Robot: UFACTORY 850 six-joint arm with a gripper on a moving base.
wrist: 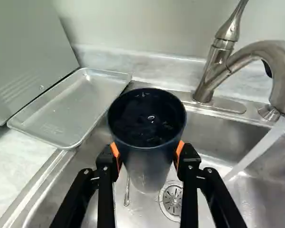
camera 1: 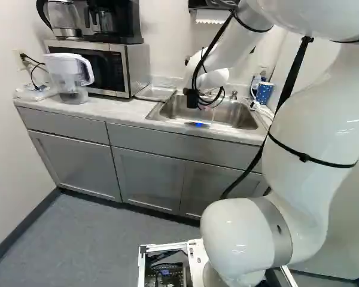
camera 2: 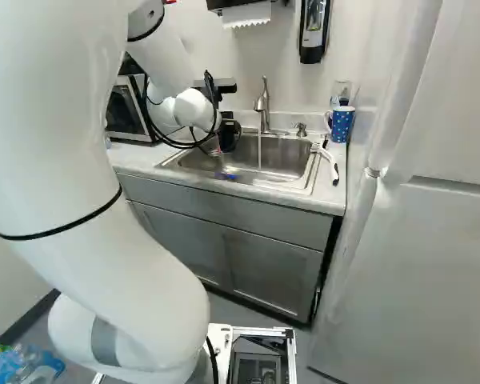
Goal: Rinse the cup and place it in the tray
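Okay, rinse step likely in hand: gripper [wrist: 147, 153] clamped on dark cup [wrist: 147, 137] over sink [wrist: 213, 135], beside running water [wrist: 259, 148] (wet inside, from where I stand). Next probably needs tipping out, then lowering onto tray [wrist: 72, 111].

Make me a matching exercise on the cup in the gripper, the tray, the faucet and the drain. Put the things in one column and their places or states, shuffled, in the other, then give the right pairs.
Column one
1. Cup
2. Tray
3. Faucet
4. Drain

Column two
a. Letting out a stream of water
b. Set in the floor of the sink
c. Clamped in the gripper
d. Lying beside the microwave

Right pairs: 1-c, 2-d, 3-a, 4-b
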